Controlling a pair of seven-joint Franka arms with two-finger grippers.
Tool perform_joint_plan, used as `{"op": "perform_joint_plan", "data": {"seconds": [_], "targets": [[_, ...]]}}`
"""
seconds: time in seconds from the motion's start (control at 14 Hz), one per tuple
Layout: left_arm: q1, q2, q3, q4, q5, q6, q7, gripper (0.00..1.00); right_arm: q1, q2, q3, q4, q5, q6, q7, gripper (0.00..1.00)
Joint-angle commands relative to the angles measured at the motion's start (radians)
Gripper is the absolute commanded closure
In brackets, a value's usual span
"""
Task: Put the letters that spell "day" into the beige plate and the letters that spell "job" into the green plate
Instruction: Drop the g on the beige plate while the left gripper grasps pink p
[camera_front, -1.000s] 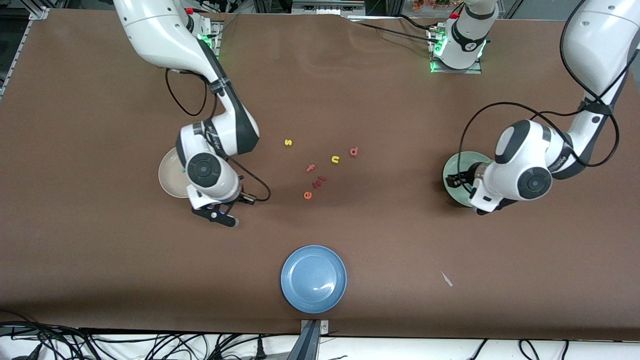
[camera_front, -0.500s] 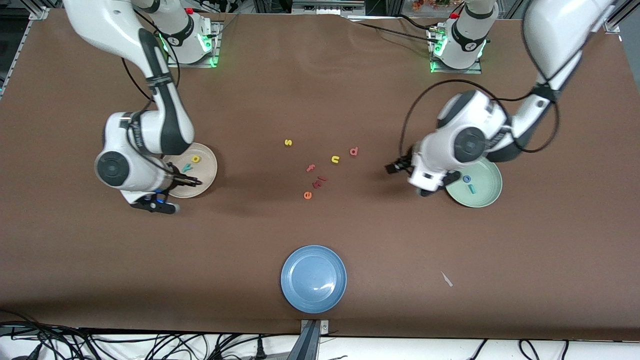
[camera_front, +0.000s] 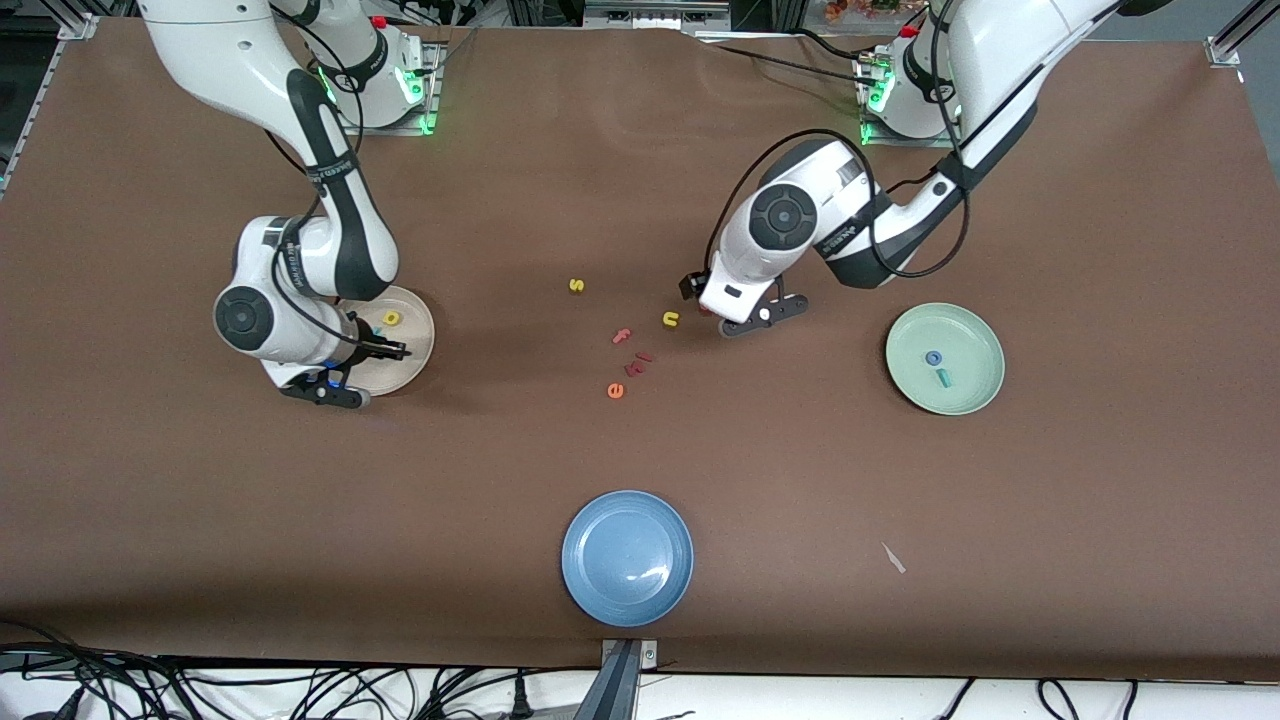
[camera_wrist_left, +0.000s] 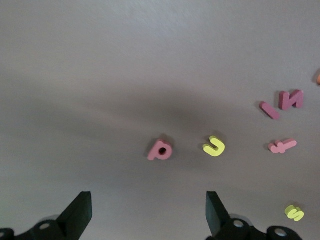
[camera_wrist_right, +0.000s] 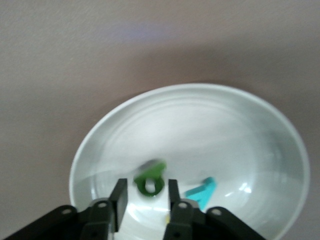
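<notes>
We see the right gripper (camera_front: 345, 385) over the beige plate (camera_front: 415, 345), which sits toward the right arm's end of the table. Its fingers (camera_wrist_right: 119, 200) stand a little apart with the green letter (camera_wrist_right: 150, 182) just between and past their tips; the letter looks blurred, and we cannot tell whether the fingers touch it. The teal y (camera_wrist_right: 202, 192) lies in the plate beside it, and the yellow letter (camera_front: 393, 318) lies near the plate's middle, a little toward the robots.

The left gripper (camera_front: 745, 318) hangs over the table's middle, jaws spread wide and holding nothing. In the left wrist view the pinkish-red letter (camera_wrist_left: 159, 149) lies on the table ahead of the gap between the fingers (camera_wrist_left: 77, 212), with the yellow u/n shape (camera_wrist_left: 214, 146) just beside it.

The green plate (camera_front: 975, 385) rests toward the left arm's end, carrying the blue o (camera_front: 933, 357) and the teal stroke (camera_front: 941, 378). The blue plate (camera_front: 627, 557) sits near the table's edge closest to the front camera.
</notes>
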Motion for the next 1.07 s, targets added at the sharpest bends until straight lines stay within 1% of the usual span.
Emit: {"op": "perform_joint_plan", "data": {"seconds": [0.0, 0.21, 0.43, 0.57, 0.71, 0.79, 1.0], "targets": [[-0.049, 0.018, 0.009, -0.033, 0.113, 0.048, -0.118, 0.0, 0.014, -0.007, 0.002, -0.009, 0.022, 0.015, 0.031, 0.0], [-0.068, 0.062, 0.009, -0.033, 0.188, 0.05, -0.18, 0.0, 0.016, -0.023, 0.002, 0.01, 0.022, -0.002, 0.027, 0.0], [-0.074, 0.065, 0.007, -0.028, 0.209, 0.053, -0.204, 0.0, 0.016, -0.053, -0.004, 0.075, 0.019, -0.107, 0.022, 0.0], [-0.113, 0.075, 0.02, -0.03, 0.212, 0.09, -0.224, 0.0, 0.013, -0.065, -0.022, 0.164, 0.001, -0.204, 0.018, 0.0], [-0.147, 0.079, 0.053, -0.027, 0.239, 0.096, -0.238, 0.0, 0.013, -0.066, -0.033, 0.274, -0.024, -0.322, 0.018, 0.0], [-0.152, 0.082, 0.058, -0.027, 0.244, 0.097, -0.237, 0.0, 0.014, -0.068, -0.044, 0.337, -0.053, -0.379, 0.018, 0.0], [-0.134, 0.107, 0.064, -0.027, 0.322, 0.102, -0.223, 0.01, 0.013, -0.071, -0.045, 0.511, -0.14, -0.497, 0.014, 0.0]]}}
